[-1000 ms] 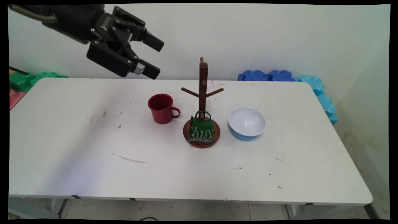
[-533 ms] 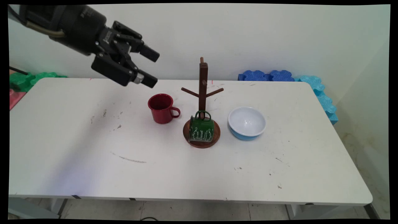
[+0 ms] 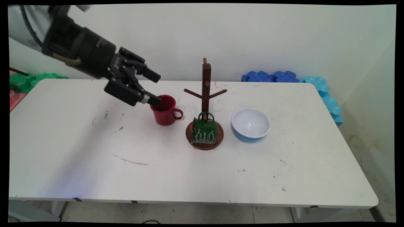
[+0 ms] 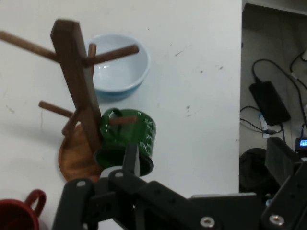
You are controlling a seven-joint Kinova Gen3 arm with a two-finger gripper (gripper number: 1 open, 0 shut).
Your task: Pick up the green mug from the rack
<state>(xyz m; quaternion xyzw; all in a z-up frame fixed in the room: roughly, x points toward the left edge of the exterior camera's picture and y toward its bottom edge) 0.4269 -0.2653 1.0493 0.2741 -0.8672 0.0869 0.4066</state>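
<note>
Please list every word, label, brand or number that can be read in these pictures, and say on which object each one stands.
Nothing can be read with certainty.
Green mug on the wooden mug tree: white ornamental lettering, too small to read.
Claw: small white marking on its black body, too blurred to read.
Small blue lit display beside the table: unreadable.
Red mug and blue bowl: no text.

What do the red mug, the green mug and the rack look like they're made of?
Red mug: likely enamelled metal, with a thin rim and glossy coat. Green mug: apparently the same, glossy with white printed lettering. Rack: dark stained wood, with visible grain on its round base.
</note>
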